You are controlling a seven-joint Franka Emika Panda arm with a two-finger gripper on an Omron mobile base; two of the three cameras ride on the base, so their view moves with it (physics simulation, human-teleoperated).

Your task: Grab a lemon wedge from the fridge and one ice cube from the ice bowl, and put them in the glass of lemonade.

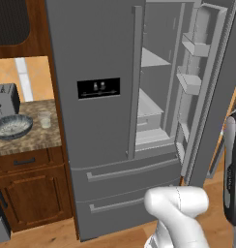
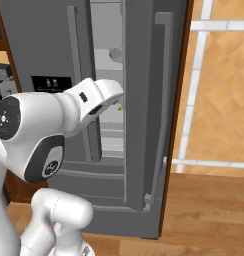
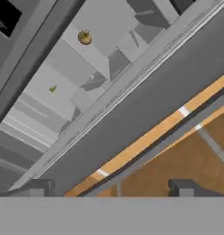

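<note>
From the left base view we see the fridge [image 1: 105, 97] with its right door [image 1: 207, 92] swung open, bare shelves inside and two drawers below. To its left, on the speckled bench [image 1: 28, 138], stands the ice bowl [image 1: 12, 127], with the glass of lemonade [image 1: 44, 119] just beside it on the right and a silver toaster [image 1: 6, 100] behind the bowl. In the right base view our white arm [image 2: 49, 125] reaches toward the open fridge compartment; the lemon wedge [image 2: 119, 107] shows as a tiny yellowish speck on a shelf just past the wrist, and a rounded pale item [image 2: 115, 53] sits on a higher shelf. In the hand view the fingers [image 3: 111, 187] stand wide apart, released, grasping nothing, with the door edge and brown tiling [image 3: 178, 170] between and beyond them. The lemon wedge [image 3: 53, 88] lies small on a fridge shelf, well apart from the fingers, and a round brownish fruit [image 3: 85, 37] rests on another shelf.
</note>
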